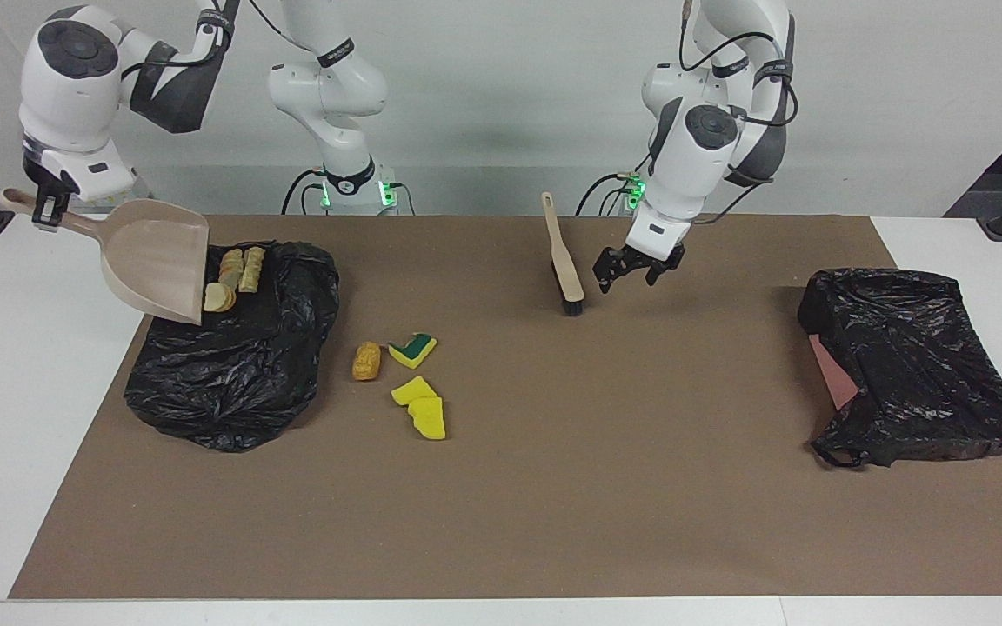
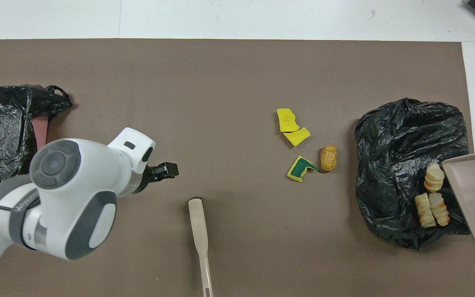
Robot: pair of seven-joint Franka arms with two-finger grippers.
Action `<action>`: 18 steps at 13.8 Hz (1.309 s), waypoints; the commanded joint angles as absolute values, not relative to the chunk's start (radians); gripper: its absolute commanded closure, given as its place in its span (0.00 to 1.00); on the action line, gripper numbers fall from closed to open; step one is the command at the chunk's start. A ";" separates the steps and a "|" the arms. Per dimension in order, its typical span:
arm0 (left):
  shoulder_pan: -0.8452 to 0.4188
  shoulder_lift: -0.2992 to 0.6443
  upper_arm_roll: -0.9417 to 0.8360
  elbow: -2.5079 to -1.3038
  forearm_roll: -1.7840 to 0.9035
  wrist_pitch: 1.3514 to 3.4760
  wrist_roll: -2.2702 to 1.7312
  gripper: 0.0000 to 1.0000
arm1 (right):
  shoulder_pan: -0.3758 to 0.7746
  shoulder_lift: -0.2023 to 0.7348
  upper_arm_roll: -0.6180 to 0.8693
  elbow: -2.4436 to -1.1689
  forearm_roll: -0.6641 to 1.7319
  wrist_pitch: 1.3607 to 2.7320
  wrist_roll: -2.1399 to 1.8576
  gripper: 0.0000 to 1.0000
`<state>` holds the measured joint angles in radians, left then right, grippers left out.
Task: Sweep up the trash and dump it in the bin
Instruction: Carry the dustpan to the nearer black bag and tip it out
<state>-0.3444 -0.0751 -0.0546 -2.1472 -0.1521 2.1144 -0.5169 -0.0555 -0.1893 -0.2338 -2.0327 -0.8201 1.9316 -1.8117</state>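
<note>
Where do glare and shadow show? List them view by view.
Facing view: pale sheen glints on the trash-filled bag and the spare bag; the brush throws only a faint shadow on the mat. Overhead view: same sheen on both bags; the left arm looms large, hiding mat; the dustpan is cut by the frame's edge.

Left arm reaches out from its base with the wrist angled downward; left gripper hangs low over the counter, fingers spread apart and holding nothing. Right arm is extended toward its own end of the counter, forearm raised, wrist turned down; right gripper is clamped shut on the dustpan's handle, holding it up in the air.
</note>
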 commanded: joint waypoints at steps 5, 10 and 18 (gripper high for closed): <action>-0.146 -0.048 -0.063 -1.869 -0.101 1.831 -0.231 0.00 | -0.063 -0.253 -0.169 -1.924 -0.859 1.739 -1.724 1.00; -0.040 -0.066 -0.058 -1.720 -0.043 1.588 -0.043 0.00 | -0.063 -0.308 -0.020 -1.904 -0.547 1.540 -1.095 1.00; -0.028 -0.045 -0.049 -1.598 0.009 1.529 0.049 0.00 | -0.061 -0.160 0.332 -1.904 -0.072 1.652 0.023 1.00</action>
<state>-0.0328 -0.0767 -0.0439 -1.6423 -0.0125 1.5378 0.0356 -0.0495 -0.2189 0.2432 -1.9153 -0.1254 1.5967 -0.1981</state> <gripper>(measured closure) 0.000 0.683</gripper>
